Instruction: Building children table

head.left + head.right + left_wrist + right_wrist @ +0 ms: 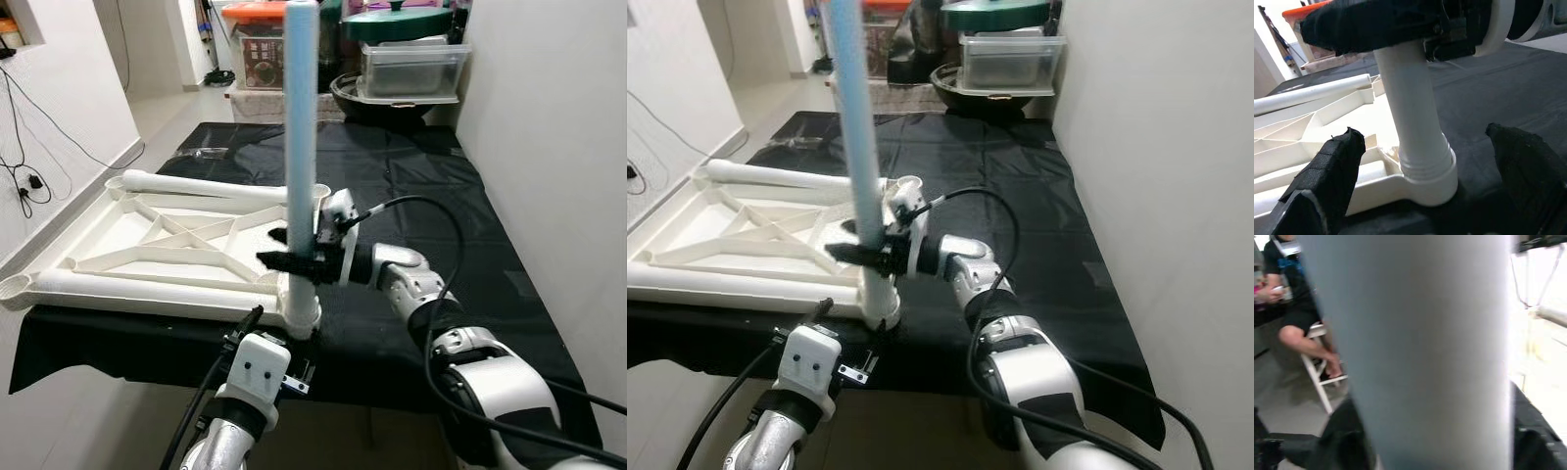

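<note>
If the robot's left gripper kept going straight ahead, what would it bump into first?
Most likely the white table leg, near where it sits in the tabletop's corner socket. The left gripper points right at it with fingers open on either side.

Home storage room w/ stacked plastic bins (409, 70), lidded pot (397, 22), tiled floor (167, 117).

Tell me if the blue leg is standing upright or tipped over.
Upright. The leg stands vertically in the tabletop's corner socket, with the right gripper shut around it.
</note>
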Available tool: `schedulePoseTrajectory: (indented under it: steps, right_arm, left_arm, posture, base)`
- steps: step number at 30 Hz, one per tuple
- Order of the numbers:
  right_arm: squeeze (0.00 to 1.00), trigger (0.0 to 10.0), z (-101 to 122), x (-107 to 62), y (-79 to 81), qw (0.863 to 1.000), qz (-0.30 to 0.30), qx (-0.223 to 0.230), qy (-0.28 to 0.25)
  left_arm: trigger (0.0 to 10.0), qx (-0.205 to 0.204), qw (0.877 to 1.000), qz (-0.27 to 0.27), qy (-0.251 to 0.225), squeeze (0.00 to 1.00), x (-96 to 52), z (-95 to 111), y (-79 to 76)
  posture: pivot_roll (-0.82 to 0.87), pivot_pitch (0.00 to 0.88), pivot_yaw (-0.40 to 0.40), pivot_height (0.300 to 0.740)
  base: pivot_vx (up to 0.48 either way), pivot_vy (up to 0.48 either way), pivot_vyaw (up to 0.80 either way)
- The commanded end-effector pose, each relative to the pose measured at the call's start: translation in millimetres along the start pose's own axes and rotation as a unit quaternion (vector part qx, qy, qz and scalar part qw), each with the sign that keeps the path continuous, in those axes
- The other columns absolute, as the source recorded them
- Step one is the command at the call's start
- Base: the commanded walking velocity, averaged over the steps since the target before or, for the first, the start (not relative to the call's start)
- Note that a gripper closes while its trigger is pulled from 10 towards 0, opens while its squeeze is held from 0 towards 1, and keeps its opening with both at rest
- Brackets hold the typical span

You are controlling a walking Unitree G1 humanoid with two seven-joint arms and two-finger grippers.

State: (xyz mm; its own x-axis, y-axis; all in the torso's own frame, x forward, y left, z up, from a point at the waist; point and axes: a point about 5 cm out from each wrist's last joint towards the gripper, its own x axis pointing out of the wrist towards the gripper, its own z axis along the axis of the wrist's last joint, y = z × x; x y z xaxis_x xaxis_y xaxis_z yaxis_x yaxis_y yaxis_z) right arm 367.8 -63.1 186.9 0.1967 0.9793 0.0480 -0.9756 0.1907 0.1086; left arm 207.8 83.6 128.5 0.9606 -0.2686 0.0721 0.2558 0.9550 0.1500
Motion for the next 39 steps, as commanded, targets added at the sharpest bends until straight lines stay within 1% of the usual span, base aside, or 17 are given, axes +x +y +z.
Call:
schedulePoseTrajectory:
  steps: [1, 9, 11, 12, 14, 17, 18, 19, 20, 21, 22, 24, 26, 33, 34, 35, 39]
  right_arm:
    - [0.0, 0.0, 4, 8.7, 4.1, 0.999, 0.033, 0.008, 0.002]
    - [0.0, 0.0, 8, 11.8, -0.6, 1.0, -0.014, -0.001, -0.009]
    - [0.0, 0.0, 6, 9.0, -14.6, 0.988, -0.155, -0.014, -0.008]
    - [0.0, 0.0, 6, 9.0, -14.6, 0.988, -0.155, -0.014, -0.008]
    - [0.0, 0.0, 0, -4.5, -30.6, 0.949, -0.315, -0.012, 0.008]
    - [0.0, 0.0, -11, -46.7, -50.5, 0.82, -0.571, 0.013, 0.013]
    - [0.0, 0.0, -11, -46.7, -50.5, 0.82, -0.571, 0.013, 0.013]
    - [0.0, 0.0, -13, -56.2, -52.4, 0.787, -0.616, 0.019, 0.01]
    - [0.0, 0.0, -13, -56.2, -52.4, 0.787, -0.616, 0.019, 0.01]
    - [0.0, 0.0, -18, -65.4, -52.6, 0.75, -0.661, 0.03, 0.003]
    - [0.0, 0.0, -18, -65.4, -52.6, 0.75, -0.661, 0.03, 0.003]
    - [0.0, 0.0, -25, -73.7, -50.8, 0.702, -0.711, 0.048, -0.008]
    - [0.0, 0.0, -33, -69.9, -46.5, 0.676, -0.733, 0.075, -0.017]
    - [0.0, 0.0, -38, -53.4, -39.2, 0.644, -0.759, 0.095, -0.023]
    - [0.94, 10.0, -31, -42.5, -38.6, 0.673, -0.733, 0.087, -0.043]
    - [0.94, 10.0, -26, -35.0, -38.0, 0.695, -0.713, 0.08, -0.057]
    - [1.0, 10.0, -15, -28.6, -37.9, 0.722, -0.686, 0.047, -0.078]
  left_arm:
    - [10.0, 0.003, 1.0, -0.001, 0.006, 0.0, -1.2, -3, 0.3]
    - [10.0, 0.002, 1.0, 0.0, 0.006, 0.0, -1.4, -3, -0.3]
    - [10.0, 0.001, 1.0, 0.0, 0.006, 0.0, -1.3, -3, -0.5]
    - [10.0, 0.001, 1.0, 0.0, 0.006, 0.0, -1.3, -3, -0.5]
    - [10.0, 0.001, 1.0, -0.001, 0.007, 0.0, -1.1, -4, -0.6]
    - [10.0, 0.001, 1.0, -0.003, 0.008, 0.0, -0.9, -4, -0.7]
    - [10.0, 0.001, 1.0, -0.003, 0.008, 0.0, -0.9, -4, -0.7]
    - [10.0, 0.001, 1.0, -0.003, 0.008, 0.0, -1.2, -4, -0.6]
    - [10.0, 0.001, 1.0, -0.003, 0.008, 0.0, -1.2, -4, -0.6]
    - [10.0, 0.001, 1.0, -0.003, 0.008, 0.0, -1.3, -4, -0.4]
    - [10.0, 0.001, 1.0, -0.003, 0.008, 0.0, -1.3, -4, -0.4]
    - [10.0, 0.001, 1.0, -0.004, 0.009, 0.0, -1.3, -4, -0.5]
    - [10.0, 0.001, 1.0, -0.005, 0.009, 0.0, -1.2, -5, -0.7]
    - [10.0, 0.002, 1.0, -0.005, 0.008, 0.0, -0.6, -5, -1.2]
    - [10.0, 0.002, 1.0, -0.005, 0.008, 0.0, -0.7, -5, -1.4]
    - [10.0, 0.001, 1.0, -0.004, 0.008, 0.0, -0.7, -5, -1.6]
    - [10.0, 0.001, 1.0, -0.004, 0.008, 0.0, -0.8, -5, -1.7]
  posture:
    - [0.09, 0.0, -0.012, 0.74]
    - [0.08, 0.0, -0.012, 0.74]
    - [0.08, 0.0, -0.012, 0.74]
    - [0.08, 0.0, -0.012, 0.74]
    - [0.08, 0.0, -0.012, 0.74]
    - [0.08, 0.0, -0.006, 0.74]
    - [0.08, 0.0, -0.006, 0.74]
    - [0.07, 0.0, -0.002, 0.74]
    - [0.07, 0.0, -0.002, 0.74]
    - [0.07, 0.0, 0.0, 0.74]
    - [0.07, 0.0, 0.0, 0.74]
    - [0.07, 0.0, 0.0, 0.74]
    - [0.07, 0.0, 0.0, 0.74]
    - [0.07, 0.0, -0.001, 0.74]
    - [0.07, 0.0, -0.001, 0.74]
    - [0.07, 0.0, -0.001, 0.74]
    - [0.07, 0.0, -0.001, 0.74]
  base:
    - [0.0, 0.0, 0.0]
    - [0.0, 0.0, 0.0]
    - [0.0, 0.0, 0.0]
    - [0.0, 0.0, 0.0]
    - [0.0, 0.0, 0.0]
    - [0.0, 0.0, 0.0]
    - [0.0, 0.0, 0.0]
    - [0.0, 0.0, 0.0]
    - [0.0, 0.0, 0.0]
    - [0.0, 0.0, 0.0]
    - [0.0, 0.0, 0.0]
    - [0.0, 0.0, 0.0]
    - [0.0, 0.0, 0.0]
    - [0.0, 0.0, 0.0]
    - [0.0, 0.0, 0.0]
    - [0.0, 0.0, 0.0]
    - [0.0, 0.0, 0.0]
